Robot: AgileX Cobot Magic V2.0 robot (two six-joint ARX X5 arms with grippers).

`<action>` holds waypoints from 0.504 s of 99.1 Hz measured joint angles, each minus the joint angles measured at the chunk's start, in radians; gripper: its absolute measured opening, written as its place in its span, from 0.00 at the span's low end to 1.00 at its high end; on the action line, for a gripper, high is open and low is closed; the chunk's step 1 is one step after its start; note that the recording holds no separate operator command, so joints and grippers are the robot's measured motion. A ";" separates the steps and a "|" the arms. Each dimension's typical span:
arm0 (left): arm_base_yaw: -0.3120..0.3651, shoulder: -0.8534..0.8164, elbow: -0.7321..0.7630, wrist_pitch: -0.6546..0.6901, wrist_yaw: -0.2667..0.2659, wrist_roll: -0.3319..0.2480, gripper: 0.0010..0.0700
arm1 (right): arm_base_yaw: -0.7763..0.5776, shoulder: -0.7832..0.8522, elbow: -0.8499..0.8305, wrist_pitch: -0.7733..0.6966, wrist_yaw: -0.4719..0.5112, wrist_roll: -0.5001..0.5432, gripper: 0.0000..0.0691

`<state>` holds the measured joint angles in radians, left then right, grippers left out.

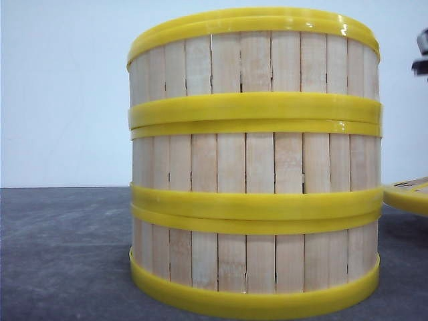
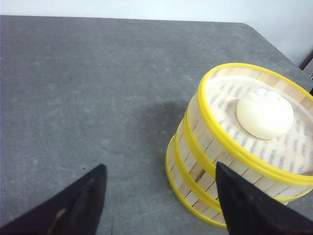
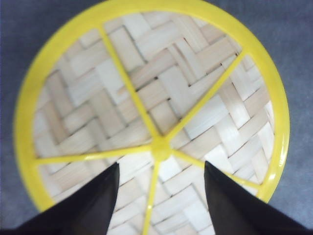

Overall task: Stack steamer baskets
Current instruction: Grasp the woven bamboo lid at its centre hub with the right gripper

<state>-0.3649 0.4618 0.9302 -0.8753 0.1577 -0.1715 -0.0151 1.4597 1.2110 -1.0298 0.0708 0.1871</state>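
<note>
Three steamer baskets point(image 1: 254, 164) stand stacked in one column on the dark table, close to the front camera. The same stack point(image 2: 230, 161) shows in the left wrist view, with a white bun point(image 2: 264, 113) lying in the top basket. My left gripper point(image 2: 159, 169) is open beside the stack, its one finger in front of the stack's wall, nothing held. My right gripper point(image 3: 160, 166) is open right above the flat woven lid point(image 3: 151, 103), fingertips astride its yellow hub, nothing gripped.
The lid's yellow rim point(image 1: 408, 195) lies on the table to the right of the stack. A dark piece of the right arm point(image 1: 421, 57) shows at the right edge. The grey table point(image 2: 88, 88) ends at a rounded far corner.
</note>
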 joint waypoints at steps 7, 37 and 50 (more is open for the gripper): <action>0.000 0.000 0.000 0.000 0.000 0.000 0.60 | -0.005 0.023 0.000 0.001 0.000 0.000 0.47; 0.000 0.000 0.000 -0.001 0.000 0.000 0.60 | -0.006 0.097 0.000 0.019 -0.019 -0.003 0.31; 0.000 0.000 0.000 -0.002 0.000 0.000 0.60 | -0.006 0.097 0.000 0.035 -0.023 -0.005 0.24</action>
<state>-0.3649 0.4618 0.9302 -0.8768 0.1577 -0.1715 -0.0208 1.5570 1.2110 -0.9947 0.0483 0.1825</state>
